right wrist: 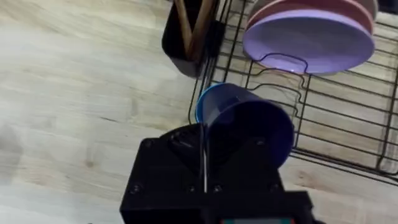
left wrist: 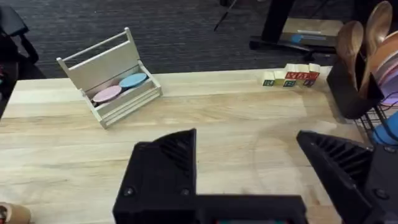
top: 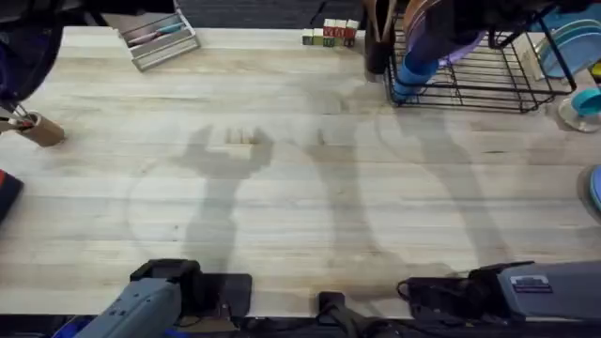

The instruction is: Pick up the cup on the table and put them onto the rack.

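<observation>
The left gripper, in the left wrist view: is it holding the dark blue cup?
No. The left gripper stands open above bare table; the dark blue cup is in the right gripper, by the rack.

Two cups (right wrist: 245,121), one rack (top: 488,75), two hands

Dark blue on the held cup (right wrist: 245,121), plain, unpatterned. Black wire on the rack (top: 488,80) at two o'clock, holding a purple plate (right wrist: 308,40) backed by orange-pink. Pale wood with long grain lines across the surface (top: 300,188). Dark holder (right wrist: 186,43) with brown wooden utensils. Cream slatted tray (left wrist: 109,78) at eleven o'clock, pink and light-blue discs inside. Black right pincer (right wrist: 208,165).
</observation>
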